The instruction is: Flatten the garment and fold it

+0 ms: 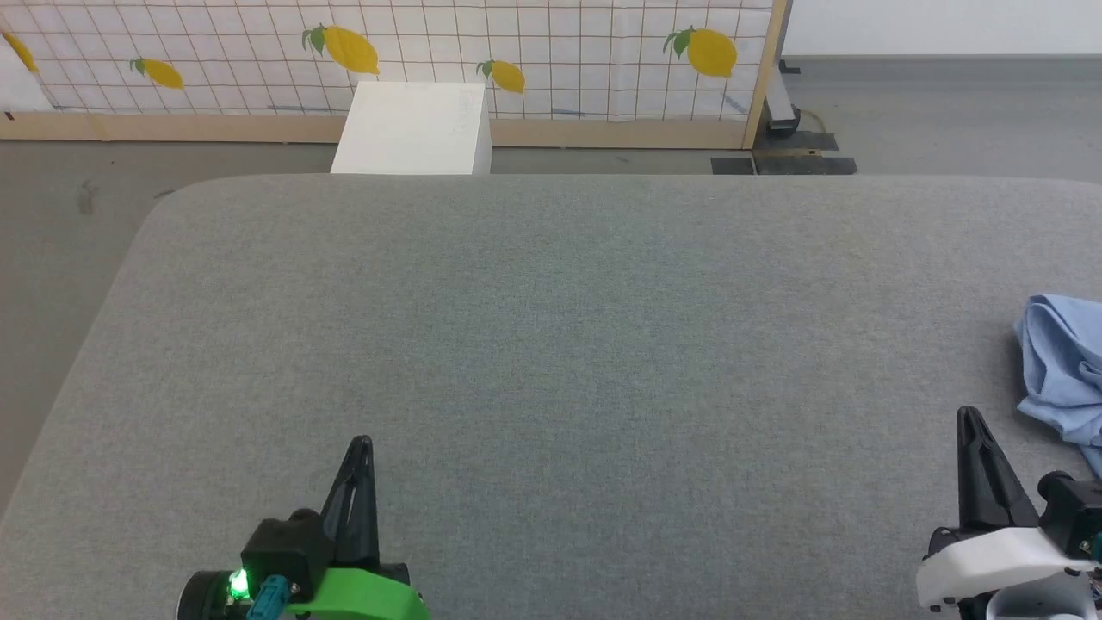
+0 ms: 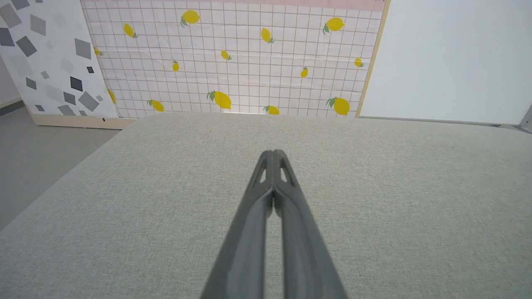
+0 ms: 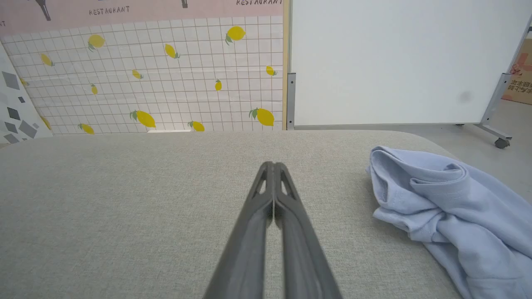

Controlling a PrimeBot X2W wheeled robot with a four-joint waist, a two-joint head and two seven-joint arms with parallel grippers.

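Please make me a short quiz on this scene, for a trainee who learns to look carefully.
1. Fill the gap: the left gripper and the right gripper both have their jaws ____.
2. The crumpled garment lies nearer to: A) the left gripper, B) the right gripper, C) neither, it is midway.
3. True or false: the garment is spread flat in the middle of the grey surface.
Key: 1 shut; 2 B; 3 false, it is bunched at the surface's right side.
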